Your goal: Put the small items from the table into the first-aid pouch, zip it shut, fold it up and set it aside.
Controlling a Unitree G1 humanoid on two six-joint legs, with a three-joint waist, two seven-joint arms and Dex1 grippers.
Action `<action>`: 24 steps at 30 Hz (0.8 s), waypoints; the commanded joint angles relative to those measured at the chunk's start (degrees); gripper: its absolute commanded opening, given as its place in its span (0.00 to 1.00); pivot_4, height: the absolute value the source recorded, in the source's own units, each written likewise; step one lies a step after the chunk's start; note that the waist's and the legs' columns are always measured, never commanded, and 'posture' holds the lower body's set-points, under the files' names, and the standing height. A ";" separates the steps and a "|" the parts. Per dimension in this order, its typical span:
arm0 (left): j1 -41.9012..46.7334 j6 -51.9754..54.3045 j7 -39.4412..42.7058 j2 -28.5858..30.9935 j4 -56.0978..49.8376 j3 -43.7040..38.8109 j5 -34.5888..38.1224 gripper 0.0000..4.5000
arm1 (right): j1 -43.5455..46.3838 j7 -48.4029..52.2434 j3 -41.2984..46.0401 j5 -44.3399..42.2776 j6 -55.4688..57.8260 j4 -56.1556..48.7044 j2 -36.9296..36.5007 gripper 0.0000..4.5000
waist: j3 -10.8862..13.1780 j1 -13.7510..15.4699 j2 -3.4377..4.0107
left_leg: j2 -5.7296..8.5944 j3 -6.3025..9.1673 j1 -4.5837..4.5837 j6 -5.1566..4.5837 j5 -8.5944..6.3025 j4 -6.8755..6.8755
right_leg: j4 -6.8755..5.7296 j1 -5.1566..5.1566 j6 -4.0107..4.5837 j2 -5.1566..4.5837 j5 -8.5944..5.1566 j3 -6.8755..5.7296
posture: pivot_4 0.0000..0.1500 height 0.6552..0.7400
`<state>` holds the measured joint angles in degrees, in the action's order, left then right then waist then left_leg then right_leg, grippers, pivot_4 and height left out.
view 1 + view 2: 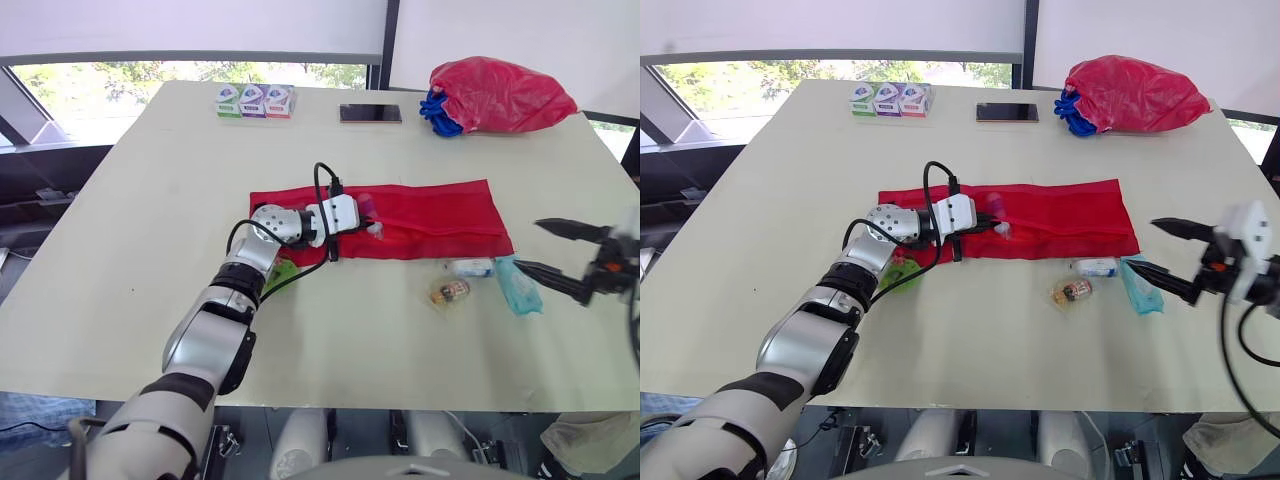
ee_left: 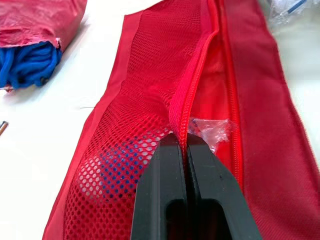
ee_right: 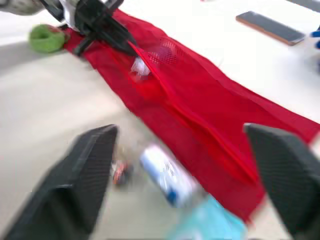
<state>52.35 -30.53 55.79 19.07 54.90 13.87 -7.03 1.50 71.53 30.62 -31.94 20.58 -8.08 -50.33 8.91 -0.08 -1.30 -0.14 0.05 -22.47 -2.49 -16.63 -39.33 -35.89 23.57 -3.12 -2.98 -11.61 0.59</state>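
Left gripper (image 2: 182, 141) pinched tight on zip edge of pouch (image 1: 430, 220), which lies flat mid-table, zip open. Right gripper (image 1: 530, 245) spread wide, hovering near table's right edge. 3 items just in front of pouch: tube (image 1: 470, 267), bottle (image 1: 450, 291), teal packet (image 1: 518, 285)

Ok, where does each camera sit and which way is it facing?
Left eye, right eye: on the head, looking down over the table; left gripper and right gripper show.
Left wrist: along the left gripper, shut on the zip edge of the red pouch.
Right wrist: out of the open right gripper, across the pouch.
Shared: all see the pouch.
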 commanded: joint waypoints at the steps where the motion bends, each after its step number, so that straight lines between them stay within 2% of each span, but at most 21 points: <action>1: 1.23 -2.13 0.53 1.78 0.82 -1.27 0.68 0.00 | -2.74 5.70 8.85 -3.11 -1.22 0.57 -4.60 0.98 | 0.00 -0.04 0.00 | 0.00 0.00 0.01 0.00 0.00 0.00 | 0.00 0.00 0.00 0.00 0.00 0.01 | 1.00 1.00; 8: 2.26 -3.68 0.99 2.48 2.96 -1.24 0.50 0.00 | -10.04 14.61 19.06 -4.49 0.31 3.62 -11.38 0.98 | 0.01 -0.02 -0.02 | -0.13 -0.12 0.04 0.00 0.00 0.00 | 0.03 -0.01 -0.01 -0.01 0.00 0.15 | 1.00 1.00; 13: 2.98 -4.28 1.06 2.31 4.01 -1.21 0.35 0.00 | -11.52 16.48 19.95 -4.90 0.55 3.68 -12.54 0.98 | 0.01 -0.02 -0.03 | -0.13 -0.15 0.05 0.00 -0.01 0.00 | 0.03 0.00 -0.01 -0.01 -0.01 0.18 | 1.00 1.00; 18: 3.16 -4.68 1.10 2.29 4.42 -1.22 0.29 0.00 | -9.67 15.85 15.73 -5.39 -0.18 2.44 -12.01 0.98 | 0.01 -0.03 -0.03 | -0.13 -0.16 0.06 0.00 0.00 -0.01 | 0.03 0.00 -0.02 -0.01 -0.01 0.20 | 1.00 1.00; 24: 3.03 -4.66 1.14 2.02 4.22 -1.13 0.25 0.00 | -0.65 13.60 -0.62 2.89 -9.18 7.00 -11.40 0.98 | 0.02 -0.20 -0.03 | -0.13 -0.18 0.07 0.00 0.00 -0.01 | 0.02 0.00 -0.02 0.00 -0.01 0.20 | 1.00 1.00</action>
<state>54.17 -34.23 57.13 21.04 59.99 13.56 -7.18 -0.57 85.98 31.93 -30.93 14.25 -2.25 -61.78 8.93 -0.29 -1.33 -0.26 -0.14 -22.39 -2.48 -16.63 -39.34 -35.87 23.56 -3.14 -2.99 -11.62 0.80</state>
